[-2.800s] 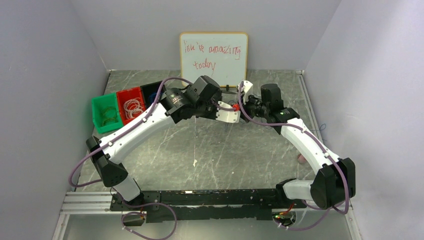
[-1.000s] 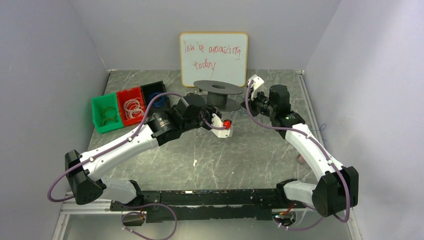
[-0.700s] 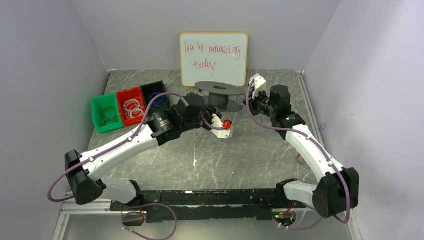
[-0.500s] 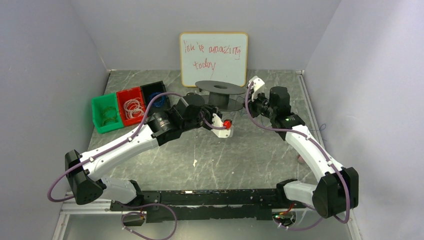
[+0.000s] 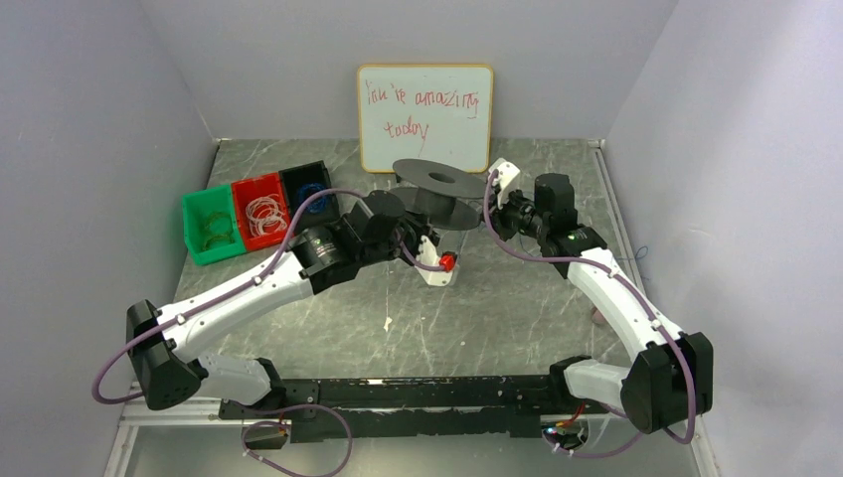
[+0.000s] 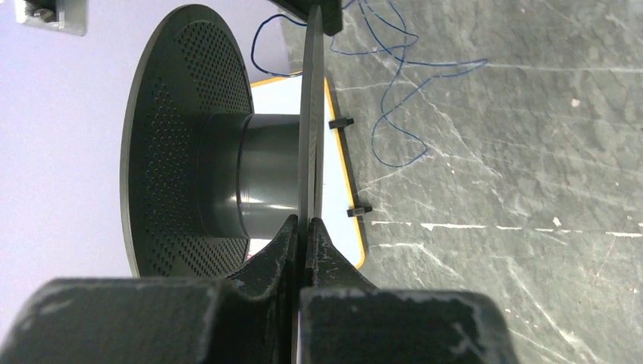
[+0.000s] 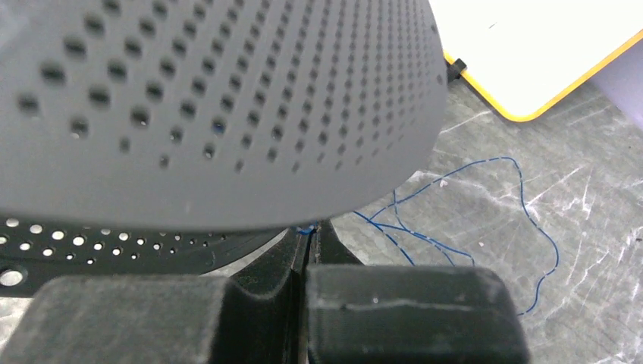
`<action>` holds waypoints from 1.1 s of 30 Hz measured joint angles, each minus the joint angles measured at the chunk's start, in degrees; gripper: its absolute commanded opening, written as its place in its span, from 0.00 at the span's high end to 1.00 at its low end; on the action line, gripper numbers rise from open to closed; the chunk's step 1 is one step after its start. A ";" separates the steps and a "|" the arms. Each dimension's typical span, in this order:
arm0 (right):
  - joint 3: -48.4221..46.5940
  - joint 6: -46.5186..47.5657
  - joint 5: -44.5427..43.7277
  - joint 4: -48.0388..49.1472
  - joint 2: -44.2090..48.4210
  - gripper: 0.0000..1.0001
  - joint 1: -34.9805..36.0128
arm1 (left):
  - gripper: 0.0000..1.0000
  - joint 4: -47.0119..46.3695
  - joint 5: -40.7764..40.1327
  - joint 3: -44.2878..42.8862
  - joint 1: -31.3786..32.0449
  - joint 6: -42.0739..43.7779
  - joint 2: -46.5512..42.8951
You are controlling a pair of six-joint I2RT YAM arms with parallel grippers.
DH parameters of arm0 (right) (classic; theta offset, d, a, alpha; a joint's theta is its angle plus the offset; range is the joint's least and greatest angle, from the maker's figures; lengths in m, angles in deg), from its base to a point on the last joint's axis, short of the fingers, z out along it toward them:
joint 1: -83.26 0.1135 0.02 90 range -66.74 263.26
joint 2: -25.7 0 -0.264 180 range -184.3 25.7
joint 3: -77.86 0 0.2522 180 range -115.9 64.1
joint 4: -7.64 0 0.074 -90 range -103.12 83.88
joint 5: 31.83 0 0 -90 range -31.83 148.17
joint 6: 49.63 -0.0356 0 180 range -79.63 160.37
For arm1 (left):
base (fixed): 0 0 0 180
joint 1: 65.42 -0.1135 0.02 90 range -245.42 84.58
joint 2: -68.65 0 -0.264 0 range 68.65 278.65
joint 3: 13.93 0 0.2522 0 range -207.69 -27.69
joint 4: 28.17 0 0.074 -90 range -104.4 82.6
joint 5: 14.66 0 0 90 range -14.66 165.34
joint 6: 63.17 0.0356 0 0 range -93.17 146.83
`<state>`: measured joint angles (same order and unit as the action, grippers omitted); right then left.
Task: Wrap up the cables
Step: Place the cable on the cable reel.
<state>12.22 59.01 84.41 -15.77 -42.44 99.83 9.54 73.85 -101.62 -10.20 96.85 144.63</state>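
A dark grey perforated spool (image 5: 437, 181) stands before the whiteboard, slightly tilted. My left gripper (image 5: 429, 221) is shut on the rim of one thin flange (image 6: 311, 152), its fingertips (image 6: 288, 231) pinching the edge. The thin blue cable (image 6: 394, 114) lies in loose loops on the table beyond the spool. My right gripper (image 5: 485, 215) sits at the spool's right side, under the upper flange (image 7: 227, 98). It is shut on the blue cable's end (image 7: 306, 227), and the rest of the cable (image 7: 470, 227) trails over the table to the right.
A whiteboard (image 5: 424, 117) leans on the back wall just behind the spool. Green (image 5: 211, 227), red (image 5: 261, 209) and black (image 5: 310, 189) bins sit at the left, with coiled wires in them. Grey walls close in on both sides.
The spool has tipped and shifted slightly toward me. My left wrist has dropped a little nearer, and the right gripper has shifted a little beside the spool. Both stay shut.
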 measured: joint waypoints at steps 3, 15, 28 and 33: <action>-0.81 1.55 0.15 -1.84 -0.04 1.00 0.00 | 0.98 -0.33 0.39 1.99 0.00 2.23 -0.87; -1.53 6.08 2.45 -5.55 -0.04 1.00 0.00 | 0.98 -7.63 0.09 6.82 0.00 7.30 -2.21; -1.53 7.72 1.33 -5.55 -0.04 1.00 0.00 | 0.98 -10.51 -0.09 7.19 0.00 7.61 -2.29; -3.34 13.07 2.05 -10.14 -0.28 1.00 0.00 | 0.98 -9.27 0.11 7.26 0.00 8.66 -2.67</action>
<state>8.88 72.08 86.46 -25.91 -42.72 99.83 0.27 73.96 -94.37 -10.20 105.50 141.97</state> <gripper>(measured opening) 0.013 0.048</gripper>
